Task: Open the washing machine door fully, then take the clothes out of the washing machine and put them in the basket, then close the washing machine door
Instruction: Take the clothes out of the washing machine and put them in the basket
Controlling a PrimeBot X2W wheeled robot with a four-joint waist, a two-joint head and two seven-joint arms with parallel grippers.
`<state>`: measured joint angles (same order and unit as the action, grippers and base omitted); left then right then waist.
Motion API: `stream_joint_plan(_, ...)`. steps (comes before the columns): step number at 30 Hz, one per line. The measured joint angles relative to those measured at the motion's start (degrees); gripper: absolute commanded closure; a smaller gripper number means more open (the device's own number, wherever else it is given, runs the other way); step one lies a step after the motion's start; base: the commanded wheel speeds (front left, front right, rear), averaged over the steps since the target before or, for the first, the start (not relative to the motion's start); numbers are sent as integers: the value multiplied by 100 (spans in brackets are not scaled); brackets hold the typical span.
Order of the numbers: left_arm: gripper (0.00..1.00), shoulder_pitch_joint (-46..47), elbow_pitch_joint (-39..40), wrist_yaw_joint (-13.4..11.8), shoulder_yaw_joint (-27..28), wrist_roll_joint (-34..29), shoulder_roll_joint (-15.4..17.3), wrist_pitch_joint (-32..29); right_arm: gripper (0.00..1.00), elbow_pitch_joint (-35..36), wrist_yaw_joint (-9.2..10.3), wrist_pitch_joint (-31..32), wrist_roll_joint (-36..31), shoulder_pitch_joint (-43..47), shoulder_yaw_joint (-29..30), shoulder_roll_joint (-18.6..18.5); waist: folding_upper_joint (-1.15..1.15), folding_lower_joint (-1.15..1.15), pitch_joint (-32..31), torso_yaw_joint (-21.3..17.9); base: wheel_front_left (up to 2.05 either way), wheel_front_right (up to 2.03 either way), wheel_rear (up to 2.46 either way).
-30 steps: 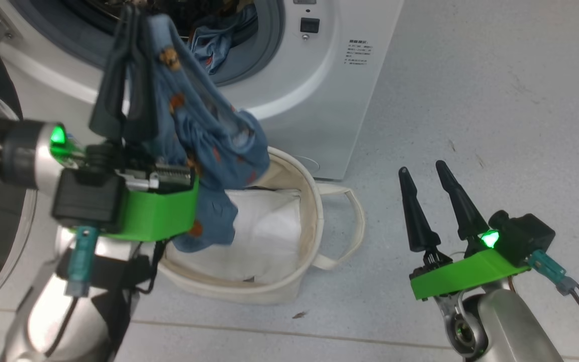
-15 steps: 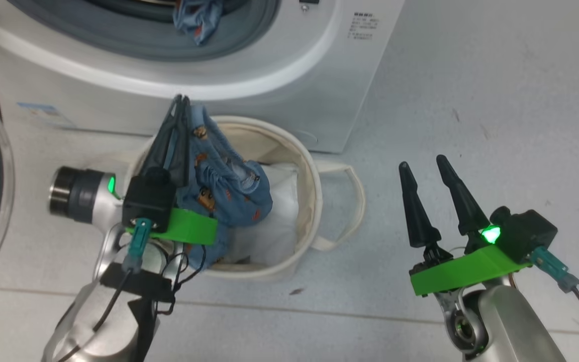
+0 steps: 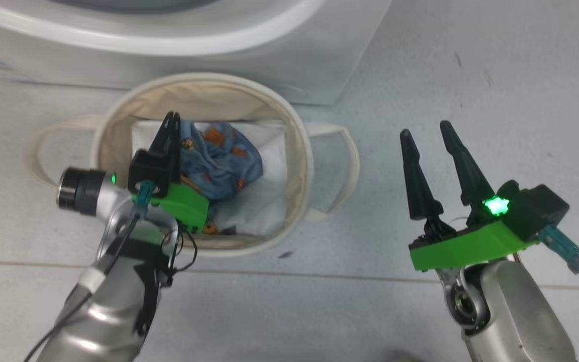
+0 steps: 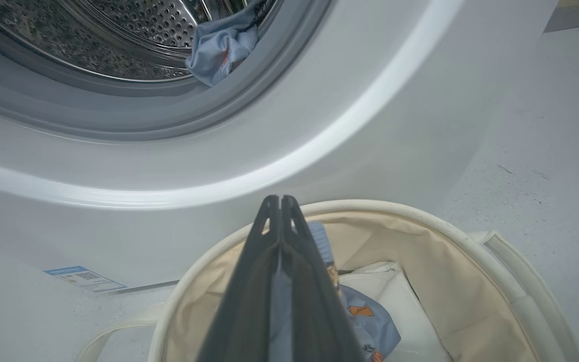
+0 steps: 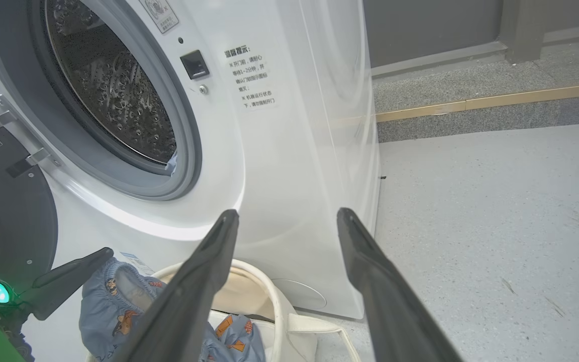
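Inside the basket point(image 3: 303, 161), set on the near side of the washing machine point(image 3: 269, 65): a flat white sheet point(image 3: 274, 196) across the bottom and, on top of it, bunched light-blue clothes point(image 3: 224, 161) with orange-brown prints. Left gripper point(image 3: 171, 117) above the basket's left half, fingers pressed together on that blue fabric. Right gripper point(image 3: 424, 128) well off to the right above bare floor point(image 3: 495, 75), fingers spread apart, nothing between them. Farther back, at the lower lip of the drum point(image 4: 133, 30), one more blue piece point(image 4: 219, 48). Washing machine door point(image 5: 18, 226) swung open at the left.
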<state>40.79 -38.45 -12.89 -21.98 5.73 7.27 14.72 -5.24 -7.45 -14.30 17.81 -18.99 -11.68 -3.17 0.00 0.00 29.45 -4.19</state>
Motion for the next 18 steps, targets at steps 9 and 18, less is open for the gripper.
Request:
stream_joint_plan(9, 100, 456, -982, 113, 25, -109, -100, 1, 0, 116, 0, -1, 54, -220, -18, 0, 0, 0, 510, -295, 0, 0, 0)
stream_joint_plan(18, 0, 570, -1222, 275, 116, -100, -105, 1, 0, 124, 0, -1, 53, -233, -8, 0, 0, 0, 607, -393, 0, 0, 0)
